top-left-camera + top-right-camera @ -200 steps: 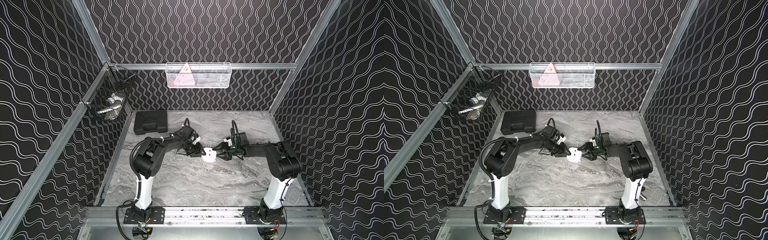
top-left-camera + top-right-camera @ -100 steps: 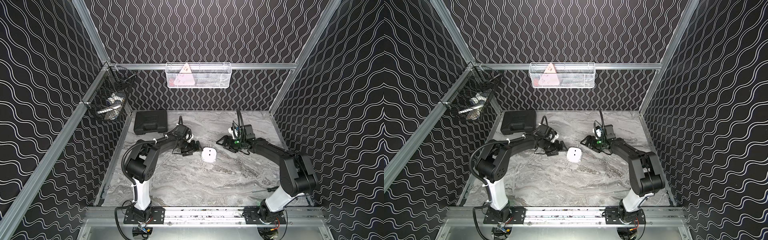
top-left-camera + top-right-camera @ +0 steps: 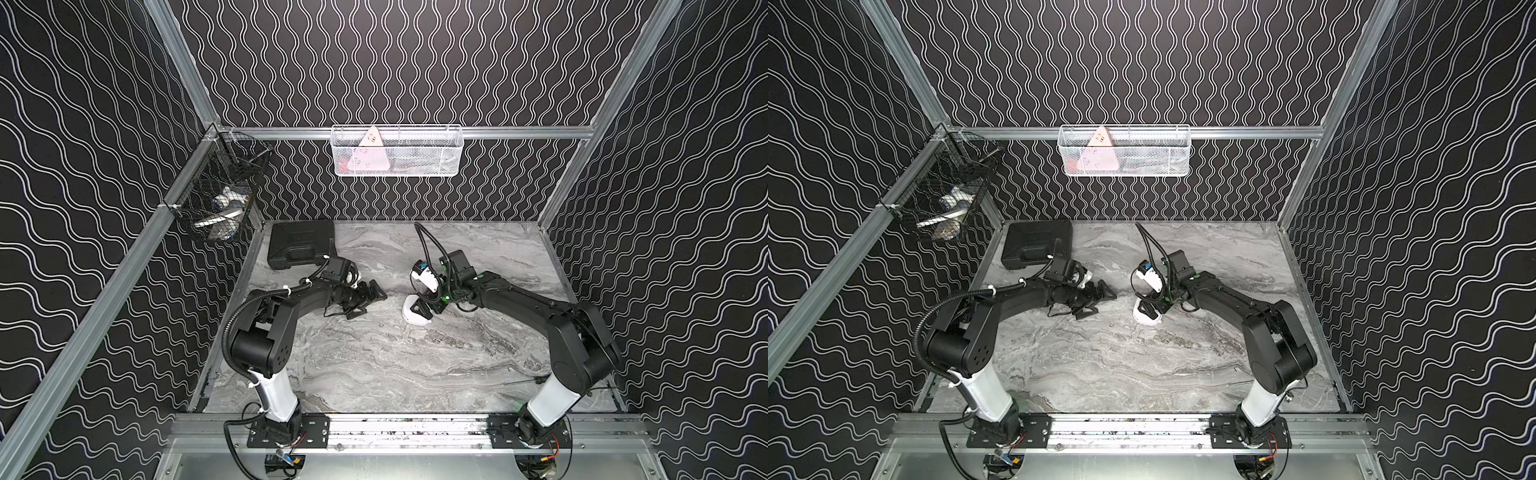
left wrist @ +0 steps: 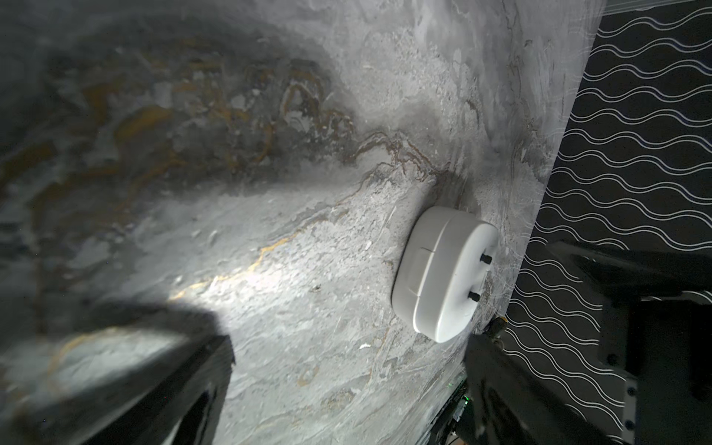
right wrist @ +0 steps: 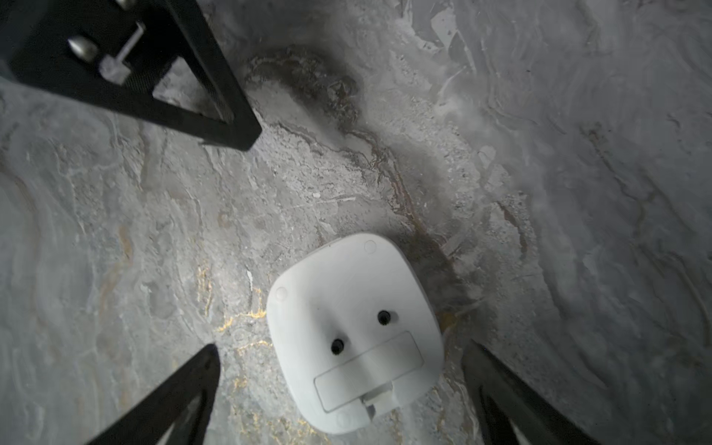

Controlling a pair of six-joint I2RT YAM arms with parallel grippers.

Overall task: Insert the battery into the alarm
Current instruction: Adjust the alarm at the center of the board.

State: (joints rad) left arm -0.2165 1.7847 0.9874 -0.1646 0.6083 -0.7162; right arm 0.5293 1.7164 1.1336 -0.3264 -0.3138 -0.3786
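Alarm (image 5: 354,331) lies face down near the middle of the marble table (image 3: 374,365). Its white back is turned up, showing two small black knobs (image 5: 384,317) and a rectangular cover (image 5: 366,370). The cover looks seated flush, though the wrist view is soft at that edge.

Farthest left, a black wire basket (image 3: 216,199) hangs on the side wall, and a black case (image 3: 301,245) lies in the table's far left corner. Next comes the left gripper (image 3: 370,306), low over the table with its jaws spread wide and holding nothing. It is well short of the alarm, with bare marble between them.

Right of that, in both top views, the right gripper (image 3: 1152,309) hangs directly over the alarm and hides most of it. Its fingers (image 5: 185,385) stand wide apart on either side of the white body, clear of it and gripping nothing.
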